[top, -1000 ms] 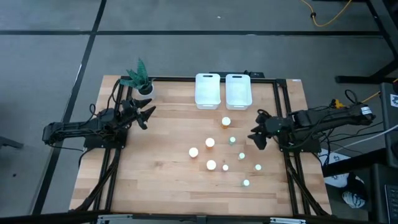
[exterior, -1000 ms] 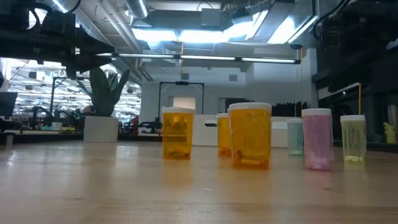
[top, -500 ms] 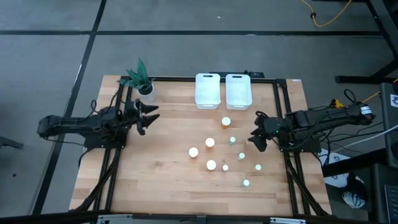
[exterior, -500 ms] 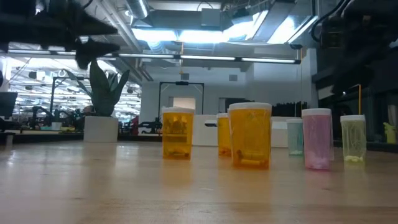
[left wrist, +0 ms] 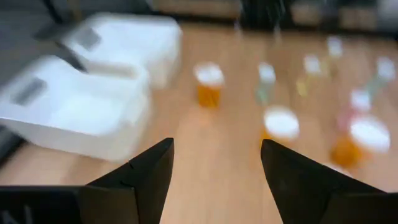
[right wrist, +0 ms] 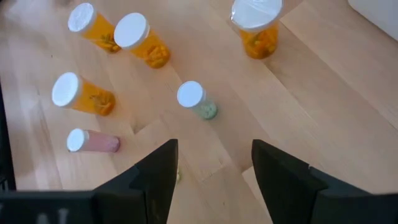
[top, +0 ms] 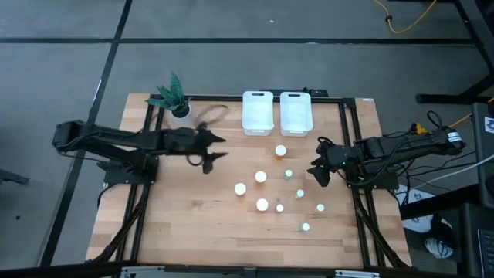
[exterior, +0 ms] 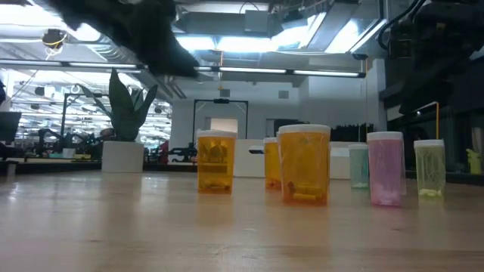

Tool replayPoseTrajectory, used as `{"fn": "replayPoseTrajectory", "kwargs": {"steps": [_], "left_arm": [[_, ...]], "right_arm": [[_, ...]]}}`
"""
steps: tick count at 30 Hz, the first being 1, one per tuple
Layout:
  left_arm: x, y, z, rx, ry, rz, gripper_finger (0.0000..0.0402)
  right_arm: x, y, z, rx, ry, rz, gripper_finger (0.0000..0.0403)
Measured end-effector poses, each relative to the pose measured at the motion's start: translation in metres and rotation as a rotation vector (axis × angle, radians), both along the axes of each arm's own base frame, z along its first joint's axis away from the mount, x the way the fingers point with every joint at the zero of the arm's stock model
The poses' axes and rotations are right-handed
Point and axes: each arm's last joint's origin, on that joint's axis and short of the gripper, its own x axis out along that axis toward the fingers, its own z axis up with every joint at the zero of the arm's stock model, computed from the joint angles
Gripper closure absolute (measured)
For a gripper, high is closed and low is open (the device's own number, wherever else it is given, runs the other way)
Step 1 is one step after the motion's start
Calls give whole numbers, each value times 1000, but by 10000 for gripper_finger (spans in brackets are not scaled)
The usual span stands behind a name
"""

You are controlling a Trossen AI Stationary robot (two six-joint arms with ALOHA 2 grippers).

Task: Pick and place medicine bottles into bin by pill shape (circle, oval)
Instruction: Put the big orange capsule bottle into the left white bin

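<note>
The left gripper (top: 214, 149) hangs over the table (top: 185, 224) with its fingers (left wrist: 149, 171) spread and nothing between them. Ahead of it, well apart, stand the two white bins (top: 277, 113), side by side at the table's far edge; the plant (top: 173, 96) stands to its left, toward the far left corner. The bottles (top: 261, 177) stand loosely grouped on the wood ahead of this gripper and toward the near edge, none touching it. The nearest orange bottle (top: 240, 188) stands just ahead of it and toward the near edge; another orange bottle (top: 280, 151) stands farther ahead, close to the bins. The right gripper (top: 316, 171) hangs at the right side of the group, fingers (right wrist: 155, 171) apart and empty. A small pale bottle (top: 289, 174) stands just in front of it, and two more small ones (top: 300, 194) stand near it, toward the near edge. In the low view, orange bottles (exterior: 304, 164) and pale ones (exterior: 386, 168) stand upright on the table.
</note>
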Motion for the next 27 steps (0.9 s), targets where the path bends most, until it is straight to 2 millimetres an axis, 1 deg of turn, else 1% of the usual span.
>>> {"fn": "replayPoseTrajectory", "kwargs": {"steps": [3, 5, 8, 12, 17, 20, 24, 27], "left_arm": [[20, -1, -1, -18, 132, -120, 166], [29, -4, -5, -26, 228, -179, 165], [37, -12, -17, -10, 357, -245, 168], [41, -26, -34, -13, 459, -299, 171], [52, -47, -52, -42, 478, -331, 172], [61, -58, -62, -55, 451, -346, 172], [72, -66, -73, -85, 407, -334, 172], [77, -68, -77, -84, 383, -333, 172]], "right_arm": [[0, 0, 0, 0, 0, 0, 196], [0, 0, 0, -1, 0, 2, 196], [0, 0, 0, -2, 1, 3, 196], [0, 0, 0, -30, 3, 36, 196], [0, 0, 0, -54, 5, 65, 196], [0, 0, 0, -54, 5, 65, 196], [0, 0, 0, -54, 5, 65, 196], [0, 0, 0, -55, 5, 66, 196]]}}
